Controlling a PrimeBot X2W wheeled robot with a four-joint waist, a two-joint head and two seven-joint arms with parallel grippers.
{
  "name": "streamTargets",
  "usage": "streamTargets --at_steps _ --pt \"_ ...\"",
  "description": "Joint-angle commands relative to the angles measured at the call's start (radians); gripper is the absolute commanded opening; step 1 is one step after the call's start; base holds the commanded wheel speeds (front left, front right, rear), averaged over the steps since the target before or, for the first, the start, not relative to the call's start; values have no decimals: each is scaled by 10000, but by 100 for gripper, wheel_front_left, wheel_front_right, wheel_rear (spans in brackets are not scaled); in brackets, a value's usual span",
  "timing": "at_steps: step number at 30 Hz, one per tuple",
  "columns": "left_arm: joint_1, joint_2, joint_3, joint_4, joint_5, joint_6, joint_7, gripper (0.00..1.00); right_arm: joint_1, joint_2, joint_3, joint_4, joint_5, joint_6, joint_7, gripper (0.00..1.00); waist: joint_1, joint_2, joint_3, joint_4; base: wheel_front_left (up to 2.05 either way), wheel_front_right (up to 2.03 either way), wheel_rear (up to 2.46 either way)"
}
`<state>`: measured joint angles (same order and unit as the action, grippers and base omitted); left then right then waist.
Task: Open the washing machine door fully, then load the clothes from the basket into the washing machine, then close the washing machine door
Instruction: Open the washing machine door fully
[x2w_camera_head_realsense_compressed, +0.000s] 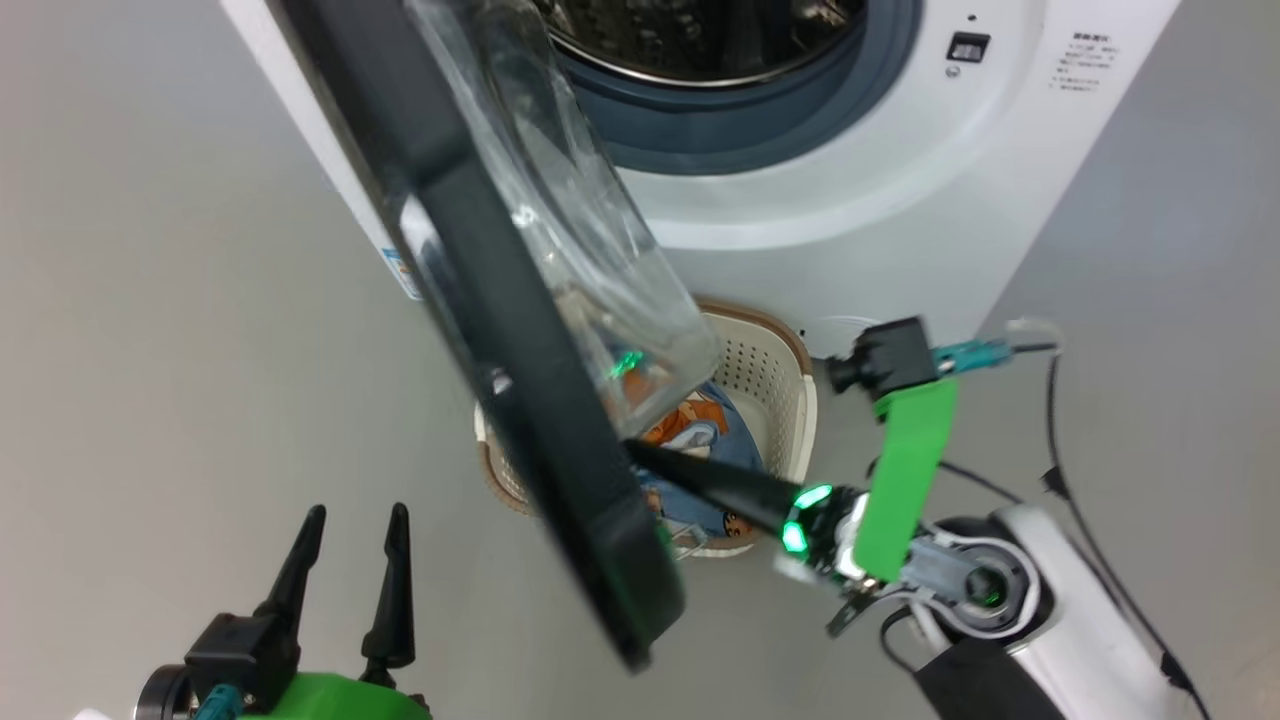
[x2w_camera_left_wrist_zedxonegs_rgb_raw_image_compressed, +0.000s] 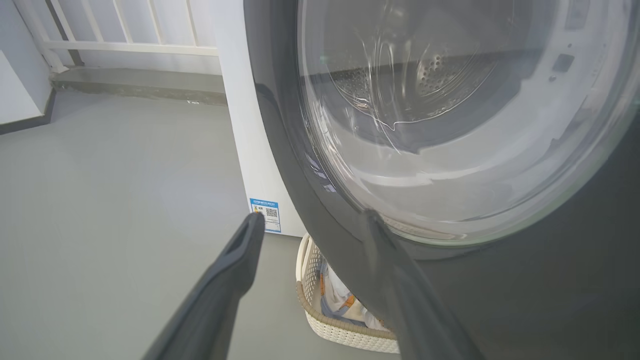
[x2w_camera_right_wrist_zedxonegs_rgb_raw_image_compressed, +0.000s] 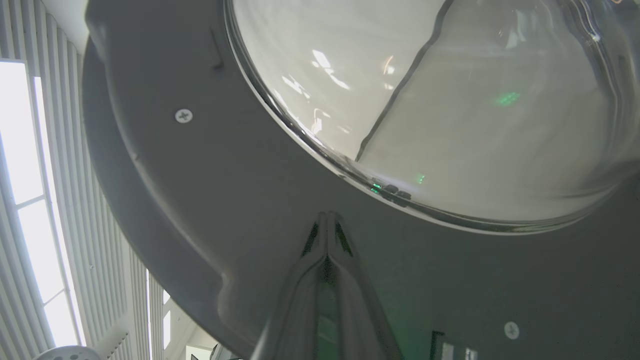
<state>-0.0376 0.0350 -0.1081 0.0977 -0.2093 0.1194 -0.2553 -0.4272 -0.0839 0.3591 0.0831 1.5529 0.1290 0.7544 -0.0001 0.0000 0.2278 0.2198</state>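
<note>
Door (x2w_camera_head_realsense_compressed: 520, 330) stands ajar at the tips of your clenched right claw (x2w_camera_right_wrist_zedxonegs_rgb_raw_image_compressed: 327, 216), set behind it to push it wide; left claw (x2w_camera_head_realsense_compressed: 358, 512) hangs released.

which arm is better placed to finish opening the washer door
Right. The right pincer, shut, points at the inner face of the washing machine door, so it can likely push it outward. The open left pincer sits on the door's outer side, where a push would close it.
</note>
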Motion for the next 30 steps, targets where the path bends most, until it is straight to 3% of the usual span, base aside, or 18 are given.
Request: streamTargets --at_steps 1,16,30 --pt "-5 152 327 -212 -74 84 -65 100 143 318 465 -153 114 17 -109 0 1 0 -175 150 0 0 0" --pt "45 152 162 -104 -158 25 -65 100 -265 335 3447 682 481 17 -2215 0 1 0 -589 522 0 0 0" --pt "222 152 640 -114 -9 -50 -65 100 -405 182 3554 949 429 17 -2625 0 1 0 -991 48 0 0 0"
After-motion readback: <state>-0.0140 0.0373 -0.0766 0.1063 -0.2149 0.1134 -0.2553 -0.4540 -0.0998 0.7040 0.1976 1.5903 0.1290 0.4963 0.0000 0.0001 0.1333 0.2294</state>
